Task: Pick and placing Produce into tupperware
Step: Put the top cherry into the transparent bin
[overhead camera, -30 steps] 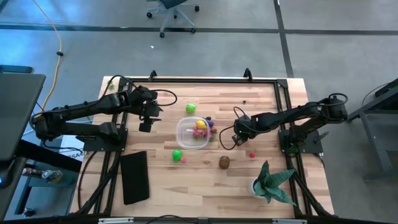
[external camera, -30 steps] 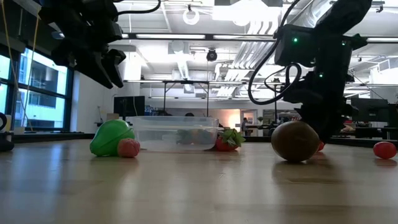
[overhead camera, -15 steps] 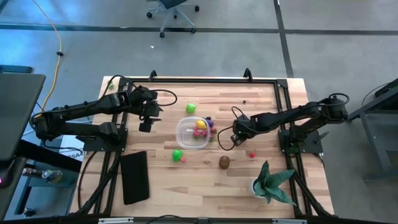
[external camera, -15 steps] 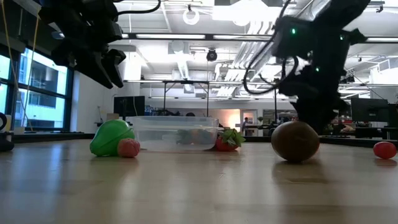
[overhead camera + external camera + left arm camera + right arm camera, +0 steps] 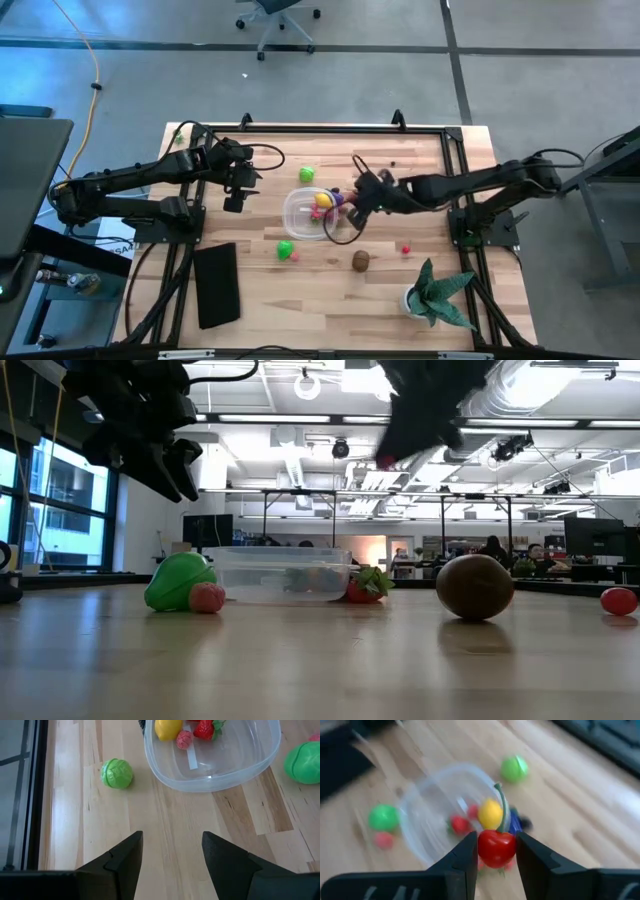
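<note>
We see even, bright overhead light on the table [image 5: 400, 280], with ceiling lamps glaring in the low view. Beyond the right gripper [image 5: 496, 851], everything smears, probably motion blur; its held cherry [image 5: 496, 847] stays sharp.

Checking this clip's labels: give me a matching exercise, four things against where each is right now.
Things:
1. red cherry
2. yellow fruit
3. brown fruit
4. left gripper

Places:
A. inside the clear tub
B. between the right gripper's jaws
C. above bare wood beside the tub, jaws open and empty
D. on the table between the tub and the potted plant

Pairs: 1-B, 2-A, 3-D, 4-C
</note>
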`<state>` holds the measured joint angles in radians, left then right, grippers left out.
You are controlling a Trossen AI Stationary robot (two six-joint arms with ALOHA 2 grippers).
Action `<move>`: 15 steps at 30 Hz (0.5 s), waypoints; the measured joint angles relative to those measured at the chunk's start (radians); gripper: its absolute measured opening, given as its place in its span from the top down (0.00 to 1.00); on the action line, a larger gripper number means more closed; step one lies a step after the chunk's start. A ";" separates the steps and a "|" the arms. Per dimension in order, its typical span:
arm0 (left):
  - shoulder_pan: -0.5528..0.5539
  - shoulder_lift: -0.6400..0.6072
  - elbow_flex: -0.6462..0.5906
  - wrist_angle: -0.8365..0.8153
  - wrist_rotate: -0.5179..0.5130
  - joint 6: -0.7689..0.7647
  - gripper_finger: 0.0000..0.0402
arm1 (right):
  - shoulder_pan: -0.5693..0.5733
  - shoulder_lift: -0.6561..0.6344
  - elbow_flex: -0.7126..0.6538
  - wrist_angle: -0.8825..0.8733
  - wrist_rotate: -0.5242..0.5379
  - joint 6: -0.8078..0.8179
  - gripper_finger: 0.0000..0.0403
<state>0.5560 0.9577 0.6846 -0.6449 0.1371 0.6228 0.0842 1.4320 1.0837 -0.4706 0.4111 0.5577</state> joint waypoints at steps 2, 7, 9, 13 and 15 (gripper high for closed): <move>0.000 0.000 0.000 0.000 0.000 0.000 0.52 | -0.008 0.025 0.042 0.021 -0.010 -0.052 0.76; 0.000 0.000 0.000 0.000 0.000 0.000 0.52 | -0.046 0.161 0.151 0.019 -0.093 -0.150 0.77; 0.000 0.000 0.000 0.000 0.000 0.000 0.52 | -0.062 0.230 0.201 0.007 -0.123 -0.183 0.77; 0.000 0.000 0.000 0.000 0.000 0.000 0.52 | -0.088 0.371 0.298 -0.062 -0.180 -0.232 0.77; 0.000 0.000 0.000 0.000 0.000 0.000 0.52 | -0.097 0.437 0.341 -0.099 -0.201 -0.252 0.77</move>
<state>0.5562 0.9577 0.6846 -0.6449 0.1371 0.6228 -0.0131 1.8689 1.4247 -0.5694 0.2099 0.3061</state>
